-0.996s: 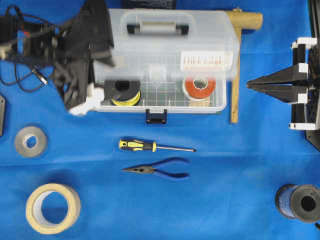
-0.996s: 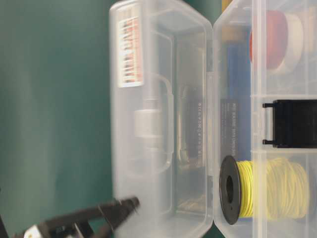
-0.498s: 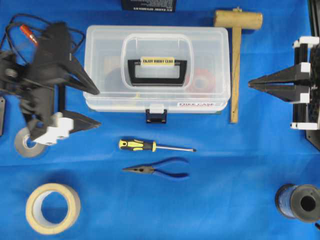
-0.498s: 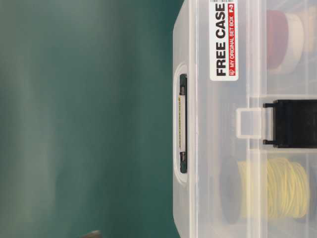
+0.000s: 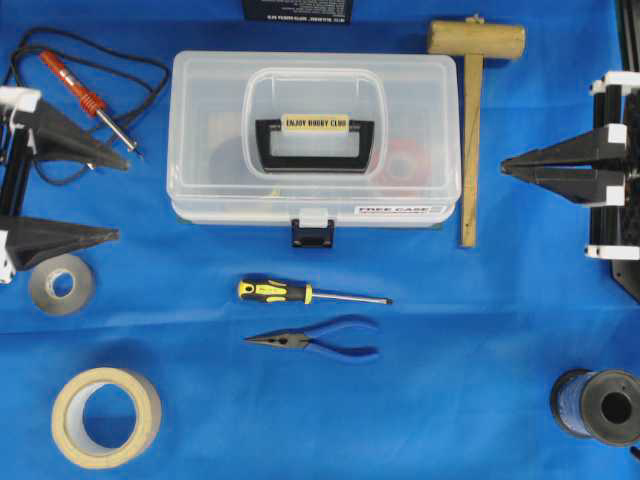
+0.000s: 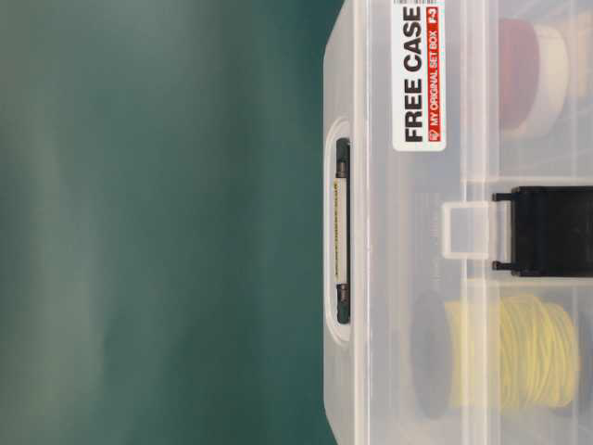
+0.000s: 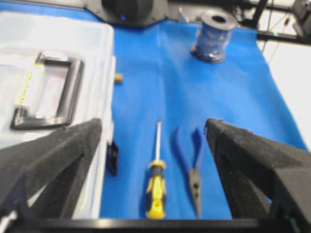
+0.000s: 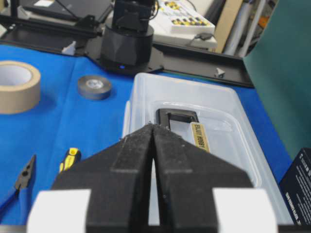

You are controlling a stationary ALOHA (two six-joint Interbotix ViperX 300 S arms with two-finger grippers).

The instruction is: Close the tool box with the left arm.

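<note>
The clear tool box [image 5: 315, 90] lies at the back centre with its lid down, black handle flat on top and dark latch [image 5: 312, 232] hanging at the front. It fills the right of the table-level view [image 6: 463, 278] and shows in both wrist views [image 7: 53, 58] [image 8: 214, 126]. My left gripper [image 5: 122, 198] is open at the far left edge, well clear of the box, nothing between its fingers [image 7: 53, 155]. My right gripper [image 5: 503, 170] is shut and empty at the right edge, tips together and pointing at the box.
A wooden mallet [image 5: 470, 130] lies right of the box, a soldering iron [image 5: 90, 100] to its left. A screwdriver [image 5: 300, 293] and blue pliers [image 5: 320, 340] lie in front. Grey tape [image 5: 60, 283], masking tape [image 5: 105, 415] and a blue wire spool [image 5: 598, 405] lie around.
The lid swung down from upright onto the box. My left arm drew back from the box's left end to the far left edge, its gripper staying open.
</note>
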